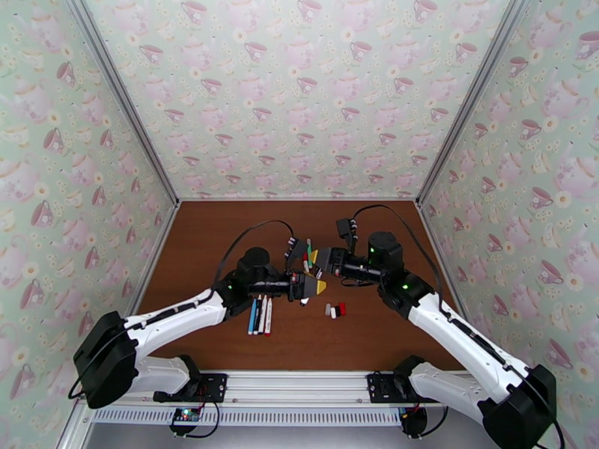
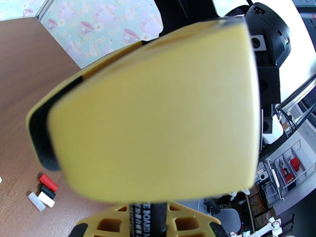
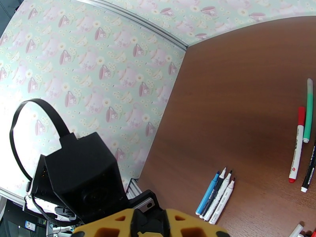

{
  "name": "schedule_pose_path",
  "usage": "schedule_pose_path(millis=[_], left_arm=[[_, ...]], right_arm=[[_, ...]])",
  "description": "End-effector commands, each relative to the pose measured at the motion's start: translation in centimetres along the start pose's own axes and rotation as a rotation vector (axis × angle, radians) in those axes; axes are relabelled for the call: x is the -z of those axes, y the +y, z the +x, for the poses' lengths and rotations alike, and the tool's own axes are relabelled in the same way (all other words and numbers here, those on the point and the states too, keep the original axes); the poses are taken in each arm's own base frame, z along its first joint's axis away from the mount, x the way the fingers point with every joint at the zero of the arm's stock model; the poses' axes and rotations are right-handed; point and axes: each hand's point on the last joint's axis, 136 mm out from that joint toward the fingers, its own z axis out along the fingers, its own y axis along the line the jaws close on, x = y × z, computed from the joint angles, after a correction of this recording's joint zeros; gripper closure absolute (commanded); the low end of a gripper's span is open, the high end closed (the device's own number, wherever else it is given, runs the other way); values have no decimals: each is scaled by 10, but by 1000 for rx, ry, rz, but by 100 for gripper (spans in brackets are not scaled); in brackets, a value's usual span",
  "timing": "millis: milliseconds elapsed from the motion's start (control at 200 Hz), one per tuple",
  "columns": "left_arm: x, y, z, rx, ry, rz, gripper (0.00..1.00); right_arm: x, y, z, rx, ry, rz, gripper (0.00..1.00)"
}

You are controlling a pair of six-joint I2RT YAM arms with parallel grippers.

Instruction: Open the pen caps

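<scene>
Closest to the lens, the right gripper's yellow pad looms broad, and below it a black pen with white print runs between the left gripper's two fingers. The left gripper is pinching this pen above the middle of the table. Just on its far side the right gripper points left, its tip close to the left one; whether its fingers are spread or pressed together I cannot tell. Four caps lie in a tight cluster on the table, just near and right of the left gripper: red, black, white and a pale clear one, side by side. Left of them, by the left wrist, four pens lie parallel and close together: blue, black and two white, their nibs bare and pointing far. By the grippers, on the far side, lie a green pen and just beside it a red pen, white-barrelled with its red cap on. A third pen, black with a white end, shows at the right edge of the right wrist view, partly cut off
</scene>
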Motion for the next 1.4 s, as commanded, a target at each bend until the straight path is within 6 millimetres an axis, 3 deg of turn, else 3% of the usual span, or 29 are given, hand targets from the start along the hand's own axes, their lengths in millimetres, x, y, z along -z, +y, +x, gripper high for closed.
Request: schedule_pose_path(millis=[0,376,586,931,1197,1392], left_arm=[[-2,6,4,29,14,-6,100],[5,12,13,0,23,-57,100],[5,11,17,-6,32,-55,100],[4,11,15,-10,23,-58,100],[2,8,11,-4,16,-42,100],[1,4,9,4,10,-19,100]], right_arm=[[-1,10,4,6,19,-50,76],[3,-2,-3,-10,-26,35,91],[2,7,-9,-14,-42,0,77],[2,12,-8,-9,-26,-23,83],[-1,15,-4,-9,2,-48,74],[-3,8,0,-12,14,-33,81]])
